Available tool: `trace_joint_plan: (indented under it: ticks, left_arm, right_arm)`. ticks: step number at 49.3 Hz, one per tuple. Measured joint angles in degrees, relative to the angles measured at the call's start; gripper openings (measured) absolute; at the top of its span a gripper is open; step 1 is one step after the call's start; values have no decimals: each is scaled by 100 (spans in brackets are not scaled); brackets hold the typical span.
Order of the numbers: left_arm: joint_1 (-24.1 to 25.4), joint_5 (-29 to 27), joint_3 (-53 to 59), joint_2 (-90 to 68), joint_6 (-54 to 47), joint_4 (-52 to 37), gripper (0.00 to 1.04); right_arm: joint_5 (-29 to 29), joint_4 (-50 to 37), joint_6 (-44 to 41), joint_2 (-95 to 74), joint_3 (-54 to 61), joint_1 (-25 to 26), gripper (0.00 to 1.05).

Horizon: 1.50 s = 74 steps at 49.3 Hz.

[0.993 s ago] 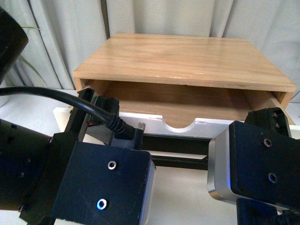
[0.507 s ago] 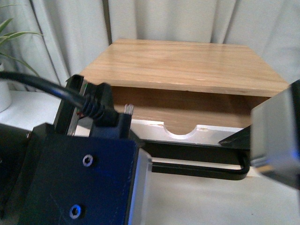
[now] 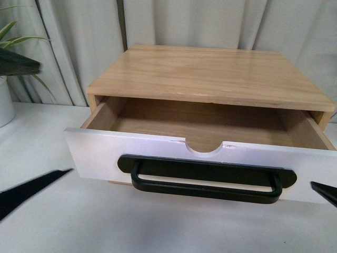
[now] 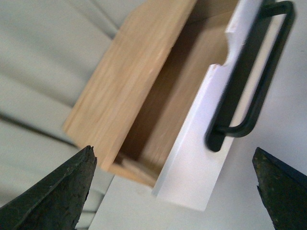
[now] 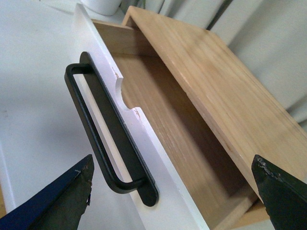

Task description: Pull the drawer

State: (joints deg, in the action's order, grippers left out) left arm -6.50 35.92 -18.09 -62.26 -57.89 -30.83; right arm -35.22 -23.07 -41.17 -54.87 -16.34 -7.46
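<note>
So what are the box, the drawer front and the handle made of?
The box looks like light wood with visible grain, smooth finish. The drawer front seems painted white, a little chipped by the notch. The handle is matte black, probably metal.

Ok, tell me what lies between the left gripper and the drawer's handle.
Nothing but bare white table, as the front view shows; the left gripper is open and clear of the drawer and its handle.
</note>
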Motion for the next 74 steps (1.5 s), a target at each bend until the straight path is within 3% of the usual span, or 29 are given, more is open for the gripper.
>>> trace_joint_plan:
  ticks: [8, 15, 20, 24, 31, 40, 42, 48, 51, 57, 62, 66, 68, 74]
  left_arm:
    - [782, -170, 634, 737, 898, -654, 99]
    - [1679, -92, 935, 1812, 2275, -175, 99]
    - [2068, -197, 1102, 2413, 3139, 317, 99]
    - [2173, -487, 1346, 2973, 3875, 542, 99]
    - [2149, -1141, 1600, 3740, 5073, 1069, 99]
    - [2140, -1176, 1604, 3770, 5355, 1071, 99]
    - [2020, -1591, 1679, 3803, 5449, 911, 94]
    - [1613, -2662, 1764, 4138, 5670, 999, 71]
    - [1475, -2806, 1764, 4345, 5694, 1167, 58]
    - [863, -3523, 1764, 4671, 5733, 1521, 35]
    - [673, -3545, 1764, 4848, 5737, 1674, 19]
    - [671, -3602, 1764, 4970, 5761, 1810, 4]
    - [669, -3593, 1764, 5027, 5788, 1871, 4]
    - [662, -3587, 1764, 5189, 5794, 2017, 4]
  right_arm:
    - [168, 83, 570, 1062, 494, 450, 96]
    - [-319, 516, 1432, 2439, 761, 1696, 96]
    - [-439, 636, 1869, 2907, 850, 2269, 96]
    - [-584, 944, 2118, 3202, 916, 2553, 96]
    - [-219, 964, 2763, 3447, 1016, 2826, 96]
    - [-229, 964, 2900, 3458, 1016, 2828, 96]
    - [-149, 973, 2922, 3469, 1016, 2815, 96]
    - [1915, 1244, 3683, 3884, 1139, 2166, 74]
    - [2391, 1316, 3871, 4063, 1182, 1912, 60]
    - [2671, 1429, 3985, 4258, 1276, 1635, 38]
    - [3340, 1893, 4019, 4649, 1318, 1143, 20]
    - [3440, 2295, 4022, 5095, 1390, 835, 8]
    - [3438, 2310, 4019, 5202, 1390, 789, 1]
    - [3506, 2308, 4039, 5407, 1534, 772, 1]
